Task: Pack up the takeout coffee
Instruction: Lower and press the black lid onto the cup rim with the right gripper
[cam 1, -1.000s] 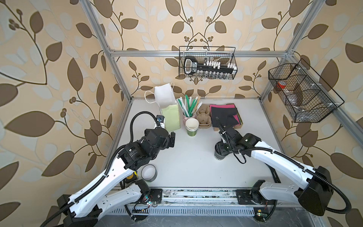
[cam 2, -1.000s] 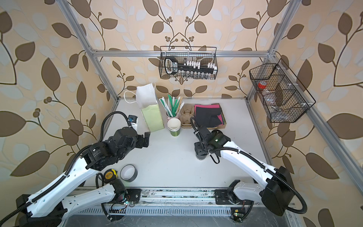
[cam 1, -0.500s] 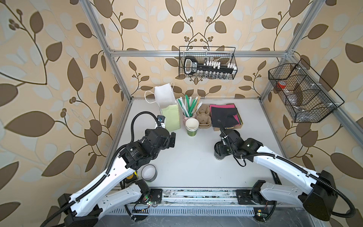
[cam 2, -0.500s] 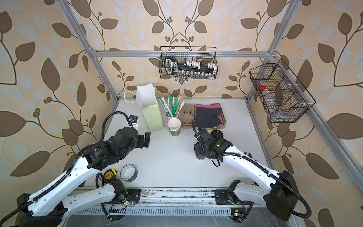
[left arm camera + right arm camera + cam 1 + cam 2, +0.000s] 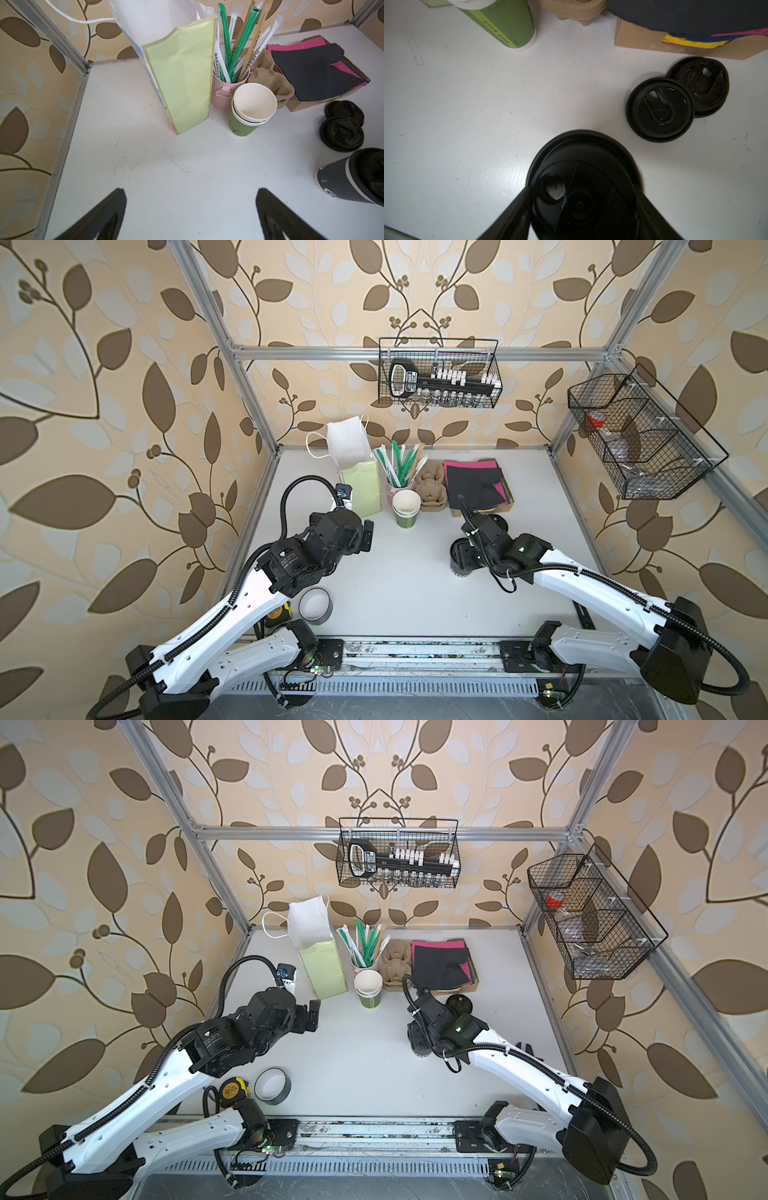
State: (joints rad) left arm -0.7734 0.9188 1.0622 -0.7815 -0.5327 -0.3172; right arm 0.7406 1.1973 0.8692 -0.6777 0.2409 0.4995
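The takeout coffee [image 5: 457,562] [image 5: 417,1042] is a dark paper cup with a round black sip lid [image 5: 583,158], right of the table's middle. My right gripper [image 5: 584,190] [image 5: 467,558] is shut on it, one finger on each side just under the lid. The left wrist view shows the cup [image 5: 340,182] at its edge, with a white rim under the lid. My left gripper [image 5: 191,191] [image 5: 365,535] hangs open over bare table, well left of the cup, facing the pale green and white paper bag [image 5: 359,477] [image 5: 180,83].
A stack of green paper cups [image 5: 406,510], a pink pot of straws [image 5: 399,472], a pulp cup carrier [image 5: 433,487] and a box of napkins [image 5: 478,485] line the back. Two loose black lids [image 5: 659,109] lie near the cup. A tape roll [image 5: 316,605] lies front left.
The right wrist has barely moved and is still over the cup, which stays where it was. The left arm has not moved.
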